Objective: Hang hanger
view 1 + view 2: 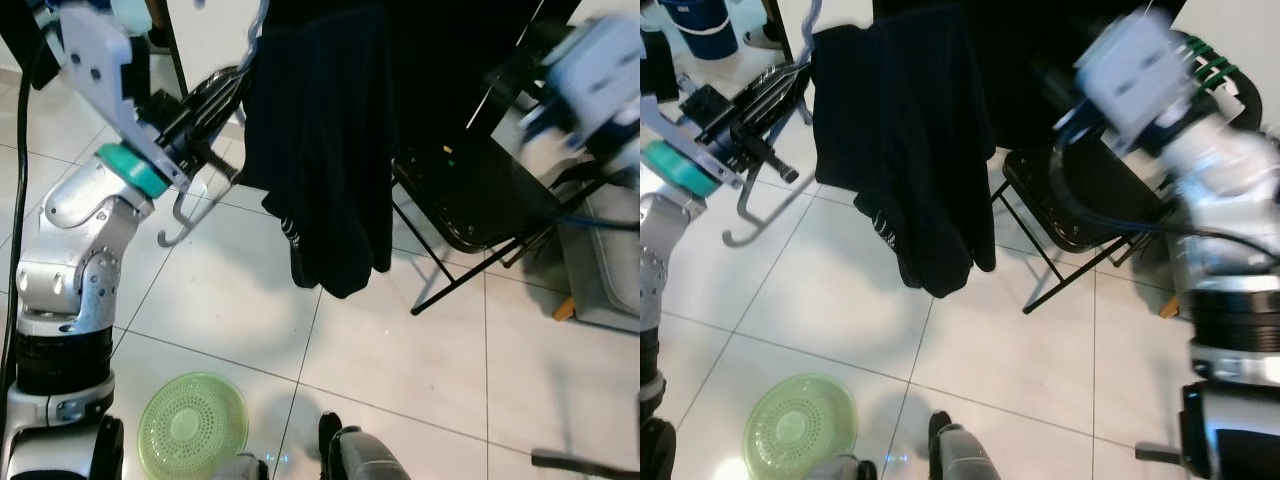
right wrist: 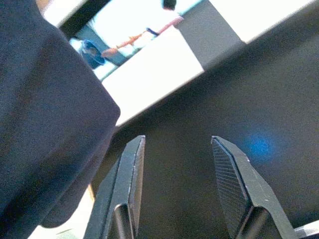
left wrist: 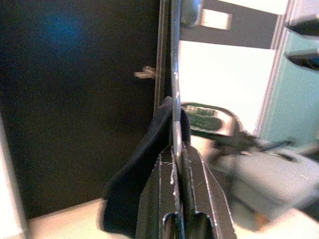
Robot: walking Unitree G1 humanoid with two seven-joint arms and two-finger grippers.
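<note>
Nearest to the robot, on the white tiled floor (image 1: 230, 300) with dark grout lines, lies a round green strainer (image 1: 192, 424), close to the robot's feet. Above it, the left gripper (image 1: 205, 105) is raised, its two black fingers pressed together on the thin metal hanger (image 1: 185, 215); one end of the hanger hangs down below the gripper, free over the tiles. A dark garment (image 1: 320, 150) is draped on the hanger and falls down just beside the gripper. Behind the garment stands a black folding chair (image 1: 480, 200) on thin legs. The right gripper (image 2: 177, 194) is lifted high on the right side, its fingers spread apart with nothing between them, near the dark cloth. Farther back there is a white wall.
</note>
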